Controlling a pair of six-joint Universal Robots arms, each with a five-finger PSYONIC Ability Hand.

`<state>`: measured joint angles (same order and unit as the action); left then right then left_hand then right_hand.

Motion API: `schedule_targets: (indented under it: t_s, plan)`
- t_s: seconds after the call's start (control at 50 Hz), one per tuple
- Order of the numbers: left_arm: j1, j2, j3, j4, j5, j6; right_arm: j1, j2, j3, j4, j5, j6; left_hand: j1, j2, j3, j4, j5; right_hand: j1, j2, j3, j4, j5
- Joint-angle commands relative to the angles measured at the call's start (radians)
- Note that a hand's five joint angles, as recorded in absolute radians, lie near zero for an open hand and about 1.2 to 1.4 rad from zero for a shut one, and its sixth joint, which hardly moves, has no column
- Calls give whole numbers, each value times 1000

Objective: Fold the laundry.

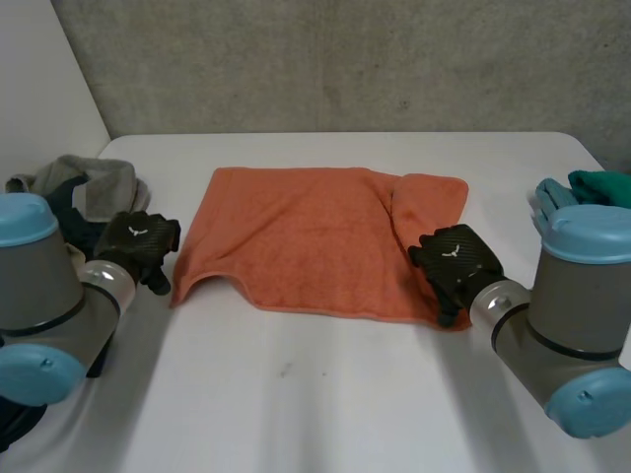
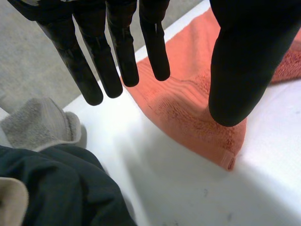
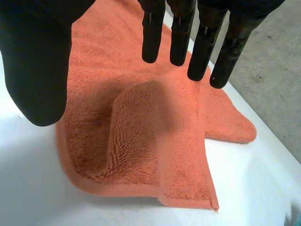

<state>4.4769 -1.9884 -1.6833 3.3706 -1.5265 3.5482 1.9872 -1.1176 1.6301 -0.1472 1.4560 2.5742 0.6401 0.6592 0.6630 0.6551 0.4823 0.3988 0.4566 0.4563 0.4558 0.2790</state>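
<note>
Orange towel (image 1: 306,241) spread flat on the white tabletop (image 1: 325,394), midway between the left and right edges and nearer the far edge than the near one. Its long axis runs left to right, parallel to the near edge of the tabletop. At its right end a flap lies doubled over the main sheet.

The left robot hand (image 1: 138,246) sits just beside the towel's near-left corner. In the left wrist view its fingers (image 2: 113,61) are straight and apart from the thumb, released and holding nothing, with the corner lying below them.

The right robot hand (image 1: 454,266) is over the near-right corner. In the right wrist view its fingers (image 3: 181,33) are likewise straight and empty, and a raised ruck of pile lies under the palm.

Each corner is thus nearest the hand on its own side, and the towel extends away from both palms toward the far edge. A two-handed lift of the near edge therefore appears the likely step, though no grasp is made yet.

Grey cloth (image 1: 94,182) lies at the left edge of the tabletop and teal cloth (image 1: 596,187) at the right edge.
</note>
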Motion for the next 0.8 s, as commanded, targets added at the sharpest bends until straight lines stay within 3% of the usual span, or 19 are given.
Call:
schedule_targets:
  t_s: [0.02,0.26,0.44,0.56,0.58,0.66,0.8]
  plan:
    - [-11,94,-85,13,5,-5,-85,-68,37,11,0,181,14,-5,-9,-1,-3,30,-28,-28,-27,-25]
    - [-94,80,-98,39,5,-9,-159,-126,88,11,-2,227,5,-14,-18,-10,-12,30,-28,-28,-27,-25]
    - [-134,-76,11,142,-11,9,-202,-131,126,9,-10,231,14,-5,-9,-1,-3,24,-34,-34,-33,-31]
    - [-136,-168,109,139,-23,60,-212,-128,136,-14,-40,219,290,271,267,275,273,30,-28,-28,-27,-25]
    - [-134,-184,125,138,-38,93,-214,-127,136,-18,-57,215,470,451,447,455,453,36,-22,-22,-22,-19]
    - [-128,-187,120,136,-66,135,-219,-116,134,-40,-132,143,735,716,713,721,719,59,1,1,2,4]
    - [-133,-156,97,136,-78,141,-246,-64,128,-48,-168,-14,756,737,733,741,739,97,39,40,40,42]
